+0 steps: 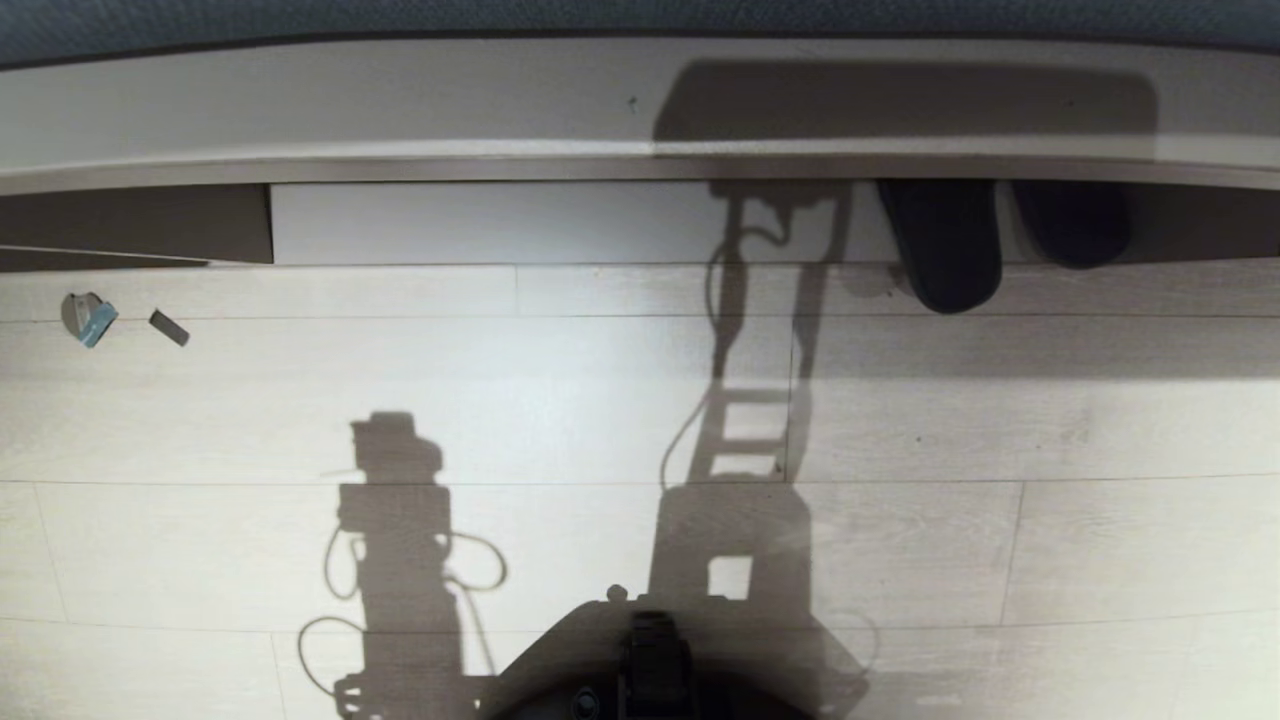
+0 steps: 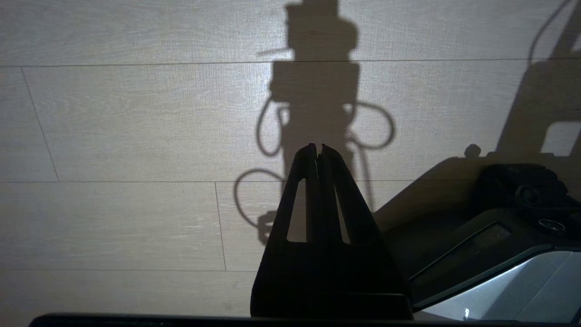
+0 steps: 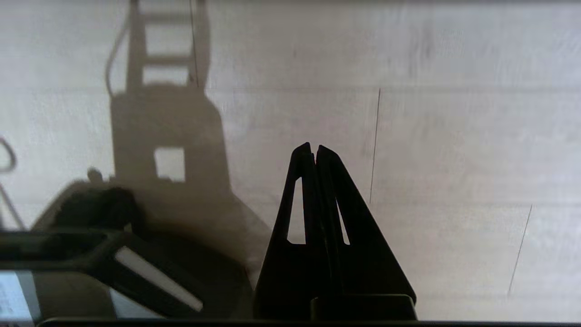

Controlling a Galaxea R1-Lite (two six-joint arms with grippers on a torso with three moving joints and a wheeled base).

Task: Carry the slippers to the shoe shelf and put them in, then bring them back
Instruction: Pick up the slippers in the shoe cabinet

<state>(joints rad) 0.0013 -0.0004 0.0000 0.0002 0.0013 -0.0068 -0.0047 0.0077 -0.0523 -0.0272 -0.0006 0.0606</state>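
Note:
Two dark slippers (image 1: 945, 250) lie side by side on the pale wood floor at the far right in the head view. Their far ends are tucked under an overhanging pale ledge (image 1: 400, 110), and the right one (image 1: 1072, 225) shows less than the left. The shoe shelf is out of view. Neither gripper appears in the head view. My left gripper (image 2: 317, 146) hangs over bare floor beside my base, shut and empty. My right gripper (image 3: 314, 146) is likewise shut with nothing in it, above bare floor planks, well short of the slippers.
My own base (image 1: 640, 660) fills the near middle of the floor, and my shadow falls ahead of it. A white panel (image 1: 480, 222) and a dark taupe panel (image 1: 135, 225) close off the space under the ledge. Small blue and grey scraps (image 1: 90, 318) lie at the far left.

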